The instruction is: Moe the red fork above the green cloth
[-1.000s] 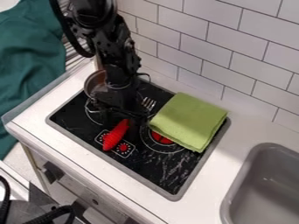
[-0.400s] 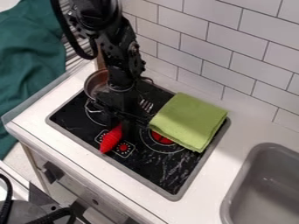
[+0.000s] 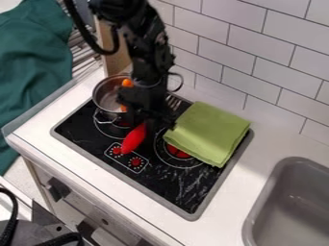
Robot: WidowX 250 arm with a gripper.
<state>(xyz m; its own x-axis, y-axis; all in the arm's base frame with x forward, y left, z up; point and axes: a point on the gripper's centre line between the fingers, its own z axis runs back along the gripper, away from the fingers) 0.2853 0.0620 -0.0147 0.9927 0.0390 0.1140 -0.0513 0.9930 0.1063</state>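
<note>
Over the stove [image 3: 168, 186], the end effector [image 3: 150, 120], closed on the red fork [image 3: 133, 139], shifted wallward.

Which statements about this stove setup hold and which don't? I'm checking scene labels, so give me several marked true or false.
1. The handle of the red fork is left of the green cloth. True.
2. The fork's tines point away from the tiled wall. False: they point toward the wall.
3. The metal pot stands on the green cloth. False: the pot is on the stove, left of the cloth.
4. The gray sink is right of the stove. True.
5. The green cloth covers the whole stove. False: much of the stove's black top shows.
</note>
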